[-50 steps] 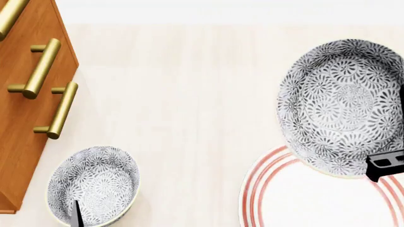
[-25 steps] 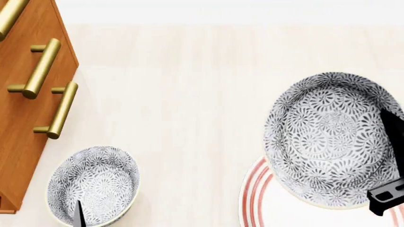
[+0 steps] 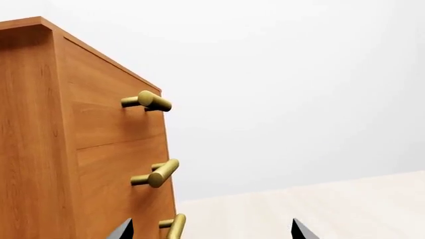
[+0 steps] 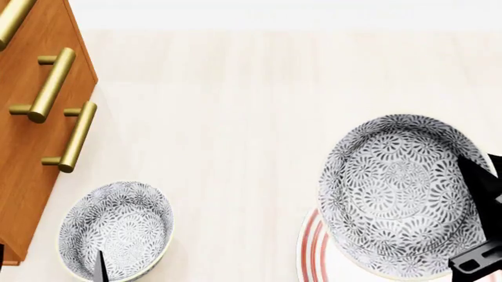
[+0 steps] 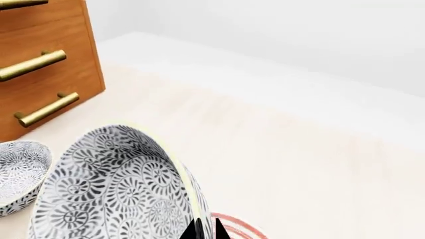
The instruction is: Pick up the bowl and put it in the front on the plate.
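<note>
Right pincer (image 4: 477,235) clamped on the bowl (image 4: 396,191) rim, bowl held above the plate (image 4: 312,249) at the desk's near right edge. Lower level and centre it over the red rings before letting go. Left pincer (image 3: 209,231) spread wide, empty, near the wooden drawers (image 4: 32,123). Second bowl (image 4: 117,229) well apart at near left; nothing in the way.

A bowl (image 4: 396,194) is held over the plate (image 4: 314,249) at the right. A second bowl (image 4: 117,229) sits at the left, beside a cabinet (image 4: 32,147).
</note>
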Motion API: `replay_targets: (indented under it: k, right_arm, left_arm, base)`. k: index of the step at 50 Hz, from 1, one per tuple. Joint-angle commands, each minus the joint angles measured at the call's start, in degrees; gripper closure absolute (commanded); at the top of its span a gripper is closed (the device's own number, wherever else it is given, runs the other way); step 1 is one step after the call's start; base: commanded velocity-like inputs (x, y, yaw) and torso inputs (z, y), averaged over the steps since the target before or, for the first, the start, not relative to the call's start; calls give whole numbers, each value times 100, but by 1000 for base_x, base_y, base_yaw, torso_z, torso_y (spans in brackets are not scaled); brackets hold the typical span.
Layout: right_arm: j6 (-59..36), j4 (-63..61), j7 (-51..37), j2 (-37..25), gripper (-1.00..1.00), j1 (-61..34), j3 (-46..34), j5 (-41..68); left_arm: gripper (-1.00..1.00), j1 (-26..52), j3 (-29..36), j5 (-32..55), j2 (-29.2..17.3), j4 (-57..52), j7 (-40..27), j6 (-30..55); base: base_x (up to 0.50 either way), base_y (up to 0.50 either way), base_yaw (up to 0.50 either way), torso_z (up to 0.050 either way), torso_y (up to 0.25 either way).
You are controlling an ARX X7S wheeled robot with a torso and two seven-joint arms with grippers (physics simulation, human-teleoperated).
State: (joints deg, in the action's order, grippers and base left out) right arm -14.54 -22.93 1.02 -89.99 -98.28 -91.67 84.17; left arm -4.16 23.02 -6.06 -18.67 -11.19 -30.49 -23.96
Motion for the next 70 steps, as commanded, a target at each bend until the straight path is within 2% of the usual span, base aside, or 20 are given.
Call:
replay_targets:
  k: [1,33,60,70]
  right_arm:
    - [290,11,31,0,100,-87,-188,5]
    - [635,294,-101,-1,100,388,-543,-90]
    - [1536,558,-200,15,100,944,-1005,277]
    - [1790,946,-343,340,100,1083,-1087,588]
  left_arm:
    - [-100,8,29,-4,-15,31,-15,-27]
    - [-100,-1,96,-29,-61,-17,-50,8]
    - [-100,33,114,3,-83,-42,-91,91]
    - [-100,47,140,10,-90,-1,-100,70]
  base:
    - [0,0,0,0,0]
    - [0,0,0,0,0]
    - [0,0,0,0,0]
    - [0,0,0,0,0]
